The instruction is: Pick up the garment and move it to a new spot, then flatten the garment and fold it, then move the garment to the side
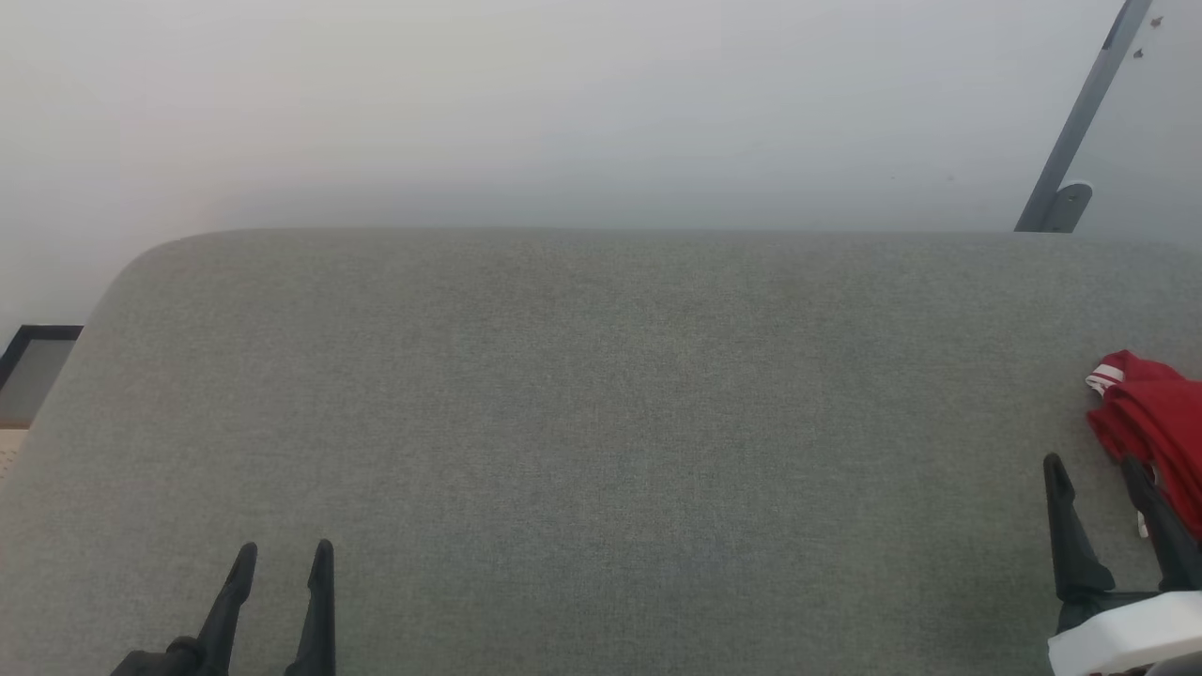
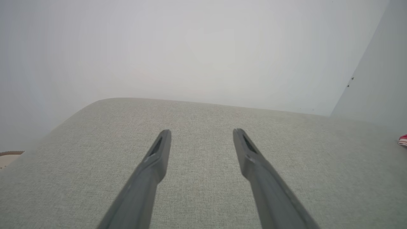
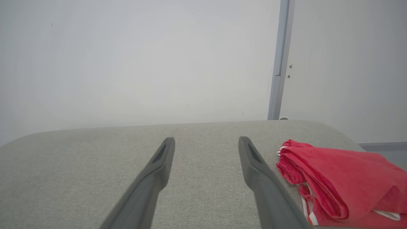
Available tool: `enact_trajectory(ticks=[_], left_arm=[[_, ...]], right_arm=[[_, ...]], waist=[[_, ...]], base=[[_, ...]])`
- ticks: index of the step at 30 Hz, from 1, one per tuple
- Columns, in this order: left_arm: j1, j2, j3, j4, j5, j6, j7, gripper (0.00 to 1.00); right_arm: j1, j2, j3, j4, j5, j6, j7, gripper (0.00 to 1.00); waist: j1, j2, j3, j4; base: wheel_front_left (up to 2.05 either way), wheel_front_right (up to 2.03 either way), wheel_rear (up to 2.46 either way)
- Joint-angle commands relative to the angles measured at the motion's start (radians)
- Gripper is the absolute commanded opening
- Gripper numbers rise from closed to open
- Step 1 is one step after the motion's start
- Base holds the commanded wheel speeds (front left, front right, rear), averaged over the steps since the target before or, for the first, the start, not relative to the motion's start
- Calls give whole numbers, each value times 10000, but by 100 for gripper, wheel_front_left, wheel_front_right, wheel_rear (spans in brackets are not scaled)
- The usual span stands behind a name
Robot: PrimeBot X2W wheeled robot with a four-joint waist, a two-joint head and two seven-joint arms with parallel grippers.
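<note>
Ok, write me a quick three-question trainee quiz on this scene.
1. True or false: the right gripper is shut on the garment.
2. The garment lies on the grey cushion at its: A) left end, B) middle, C) right end.
3. Fill in: the gripper farther from the garment is the ____ one.
Key: 1. false, its jaws stand open; 2. C; 3. left gripper.

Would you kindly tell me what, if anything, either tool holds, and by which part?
Nothing: the left tool and right tool are open and empty; the shirt lies beside the right one.
</note>
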Motion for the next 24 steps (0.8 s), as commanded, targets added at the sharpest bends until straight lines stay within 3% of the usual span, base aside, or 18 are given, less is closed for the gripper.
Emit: enact_trajectory(ticks=[1,18,19,24], left_arm=[[-39,-15,4,-19,79,-16,-40,100],[-26,-75,121,-50,-81,-16,-40,100],[-2,-52,98,-25,-44,0,0,0],[-37,-152,40,259,-421,3,93,0]], right_arm=[[90,51,-5,-53,22,-14,34,100],[36,124,49,-79,138,-14,52,100],[1,100,59,-54,92,0,36,0],[-21,269,104,263,436,0,136,0]], waist=[[0,0,-3,-4],[0,0,33,-40],[0,0,38,-41],[0,0,49,-53]], base=[[0,0,0],[0,0,0],[0,0,0],[0,0,0]])
